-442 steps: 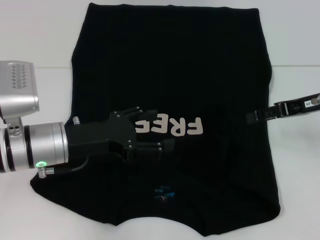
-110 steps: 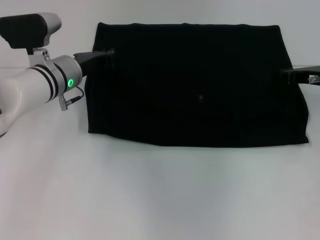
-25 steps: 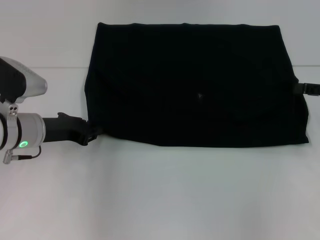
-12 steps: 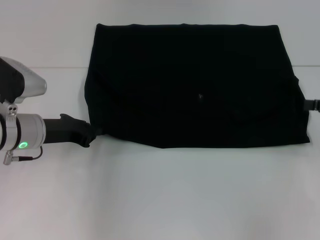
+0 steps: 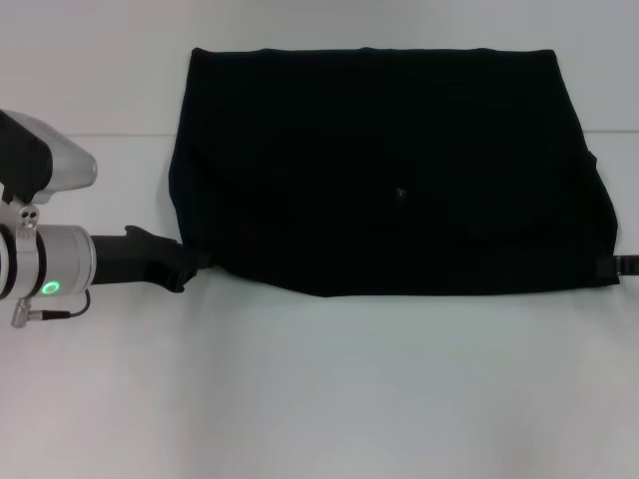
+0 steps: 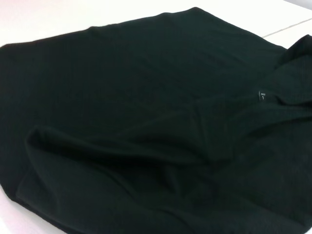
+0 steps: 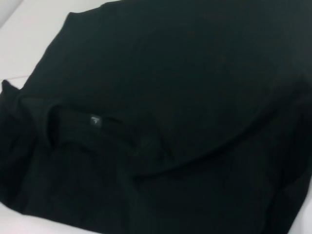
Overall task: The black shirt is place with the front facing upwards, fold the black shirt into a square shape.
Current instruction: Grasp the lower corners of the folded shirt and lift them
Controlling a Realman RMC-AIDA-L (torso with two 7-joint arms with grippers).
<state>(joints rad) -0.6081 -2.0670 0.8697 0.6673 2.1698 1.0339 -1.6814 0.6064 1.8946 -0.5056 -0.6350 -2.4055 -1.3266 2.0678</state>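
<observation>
Black shirt (image 5: 389, 170) folded into wide rectangle, upper centre to right of head view, on white table (image 5: 319, 389). Left gripper (image 5: 190, 264) at shirt's lower-left corner, touching edge; grip unclear. Right gripper (image 5: 624, 265) barely visible at right edge beside shirt's lower-right corner.

You are looking down on a plain white table (image 5: 329, 389) that fills nearly the whole head view, smooth and matte, with no pattern on it. Toward the far side you can see a thin, faint line (image 5: 110, 135) running across the white surface, and beyond it the same pale surface carries on to the top edge. The light falls soft and even over everything, so you get only weak, blurred shadows on the white, and both wrist views show you the same white surface at their corners.
</observation>
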